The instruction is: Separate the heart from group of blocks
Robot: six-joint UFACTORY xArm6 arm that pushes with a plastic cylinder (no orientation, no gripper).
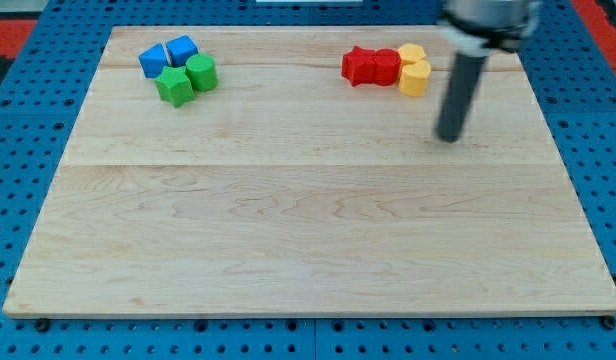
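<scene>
A group of blocks lies at the view's top right: a red star-like block (359, 66), a red round block (386, 66), a yellow block (411, 54) and a yellow heart-like block (415, 77) just below it, all touching. My tip (448, 138) rests on the board below and to the right of the yellow heart-like block, apart from it. A second group lies at the view's top left: two blue blocks (153, 60) (181, 49), a green star-like block (174, 86) and a green round block (201, 72).
The wooden board (308, 230) lies on a blue pegboard surface (18, 200). The rod's dark mount shows at the view's top right.
</scene>
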